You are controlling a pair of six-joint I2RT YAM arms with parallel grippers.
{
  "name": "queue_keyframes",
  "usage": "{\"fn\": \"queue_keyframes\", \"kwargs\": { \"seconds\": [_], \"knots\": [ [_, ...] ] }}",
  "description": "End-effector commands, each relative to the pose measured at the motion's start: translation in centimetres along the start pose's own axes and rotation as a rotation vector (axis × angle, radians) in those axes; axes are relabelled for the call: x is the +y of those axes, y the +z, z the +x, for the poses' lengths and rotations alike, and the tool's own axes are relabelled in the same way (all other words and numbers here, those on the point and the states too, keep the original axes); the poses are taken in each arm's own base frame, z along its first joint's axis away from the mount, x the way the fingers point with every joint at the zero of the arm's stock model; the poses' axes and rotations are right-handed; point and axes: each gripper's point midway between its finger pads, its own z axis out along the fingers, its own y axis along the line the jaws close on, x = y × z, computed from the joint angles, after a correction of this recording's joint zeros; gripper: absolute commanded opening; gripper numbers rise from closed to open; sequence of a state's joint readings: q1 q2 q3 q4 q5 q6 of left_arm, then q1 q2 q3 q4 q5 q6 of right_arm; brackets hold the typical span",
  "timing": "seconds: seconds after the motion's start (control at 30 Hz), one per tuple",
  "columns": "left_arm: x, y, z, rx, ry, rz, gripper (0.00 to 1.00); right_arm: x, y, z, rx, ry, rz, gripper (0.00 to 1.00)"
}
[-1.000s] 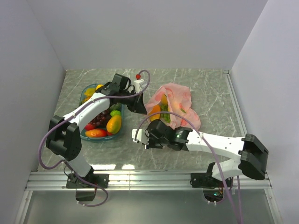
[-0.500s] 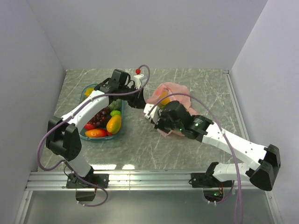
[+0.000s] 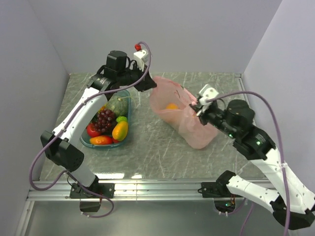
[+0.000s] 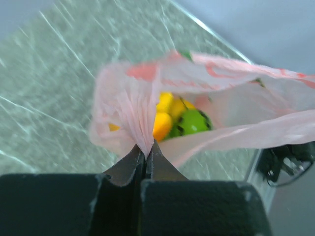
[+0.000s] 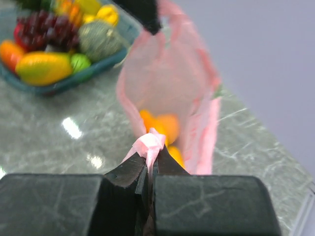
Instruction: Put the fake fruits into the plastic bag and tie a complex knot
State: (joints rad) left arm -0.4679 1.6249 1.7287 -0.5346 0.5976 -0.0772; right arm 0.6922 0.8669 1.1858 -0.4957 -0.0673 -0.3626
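The pink plastic bag (image 3: 183, 114) hangs stretched open between my two grippers above the table. My left gripper (image 3: 147, 83) is shut on the bag's left edge (image 4: 134, 118). My right gripper (image 3: 201, 109) is shut on a bunched bit of the bag's right edge (image 5: 151, 143). Inside the bag lie orange and yellow fruits (image 4: 165, 118) and a green fruit (image 4: 192, 123); orange fruit also shows in the right wrist view (image 5: 162, 125). More fake fruits, purple grapes (image 3: 102, 119), a mango (image 3: 119, 130) and red pieces (image 3: 93, 131), lie in the tray. No knot shows.
The clear teal tray (image 3: 122, 140) stands at the left on the grey marble table, under my left arm. The white walls close in the back and both sides. A metal rail (image 3: 157, 187) runs along the near edge.
Both grippers have risen and moved apart, lifting the pink bag off the table and pulling its mouth open. My right arm has swung from the table's middle to the right.
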Motion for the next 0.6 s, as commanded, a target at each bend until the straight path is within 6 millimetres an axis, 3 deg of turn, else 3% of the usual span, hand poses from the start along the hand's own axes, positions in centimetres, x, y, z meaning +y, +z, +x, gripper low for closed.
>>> {"fn": "queue_keyframes", "kwargs": {
  "seconds": [0.0, 0.1, 0.17, 0.27, 0.4, 0.5, 0.57],
  "knots": [
    [-1.8, -3.5, -6.1, -0.177, 0.095, -0.043, 0.00, -3.6, -3.4, -5.1, -0.150, 0.057, 0.150, 0.00],
    [-3.0, -5.4, -7.9, -0.249, 0.144, -0.050, 0.00, -6.0, -6.1, -6.6, -0.220, 0.087, 0.269, 0.00],
    [-3.1, -6.6, -8.3, -0.281, 0.156, -0.092, 0.00, -7.0, -7.4, -6.6, -0.238, 0.090, 0.324, 0.00],
    [-1.6, -7.9, -7.6, -0.303, 0.142, -0.233, 0.00, -7.0, -6.7, -3.1, -0.170, 0.100, 0.353, 0.00],
    [-0.1, -9.4, -6.0, -0.320, 0.149, -0.381, 0.00, -6.5, -5.7, -1.3, -0.172, 0.099, 0.331, 0.00],
    [0.3, -9.5, -3.7, -0.299, 0.132, -0.440, 0.00, -6.9, -4.1, -0.9, -0.166, 0.098, 0.334, 0.00],
    [0.6, -8.7, -0.7, -0.240, 0.111, -0.466, 0.00, -6.7, -2.0, 0.1, -0.148, 0.113, 0.300, 0.00]
  ]
}}
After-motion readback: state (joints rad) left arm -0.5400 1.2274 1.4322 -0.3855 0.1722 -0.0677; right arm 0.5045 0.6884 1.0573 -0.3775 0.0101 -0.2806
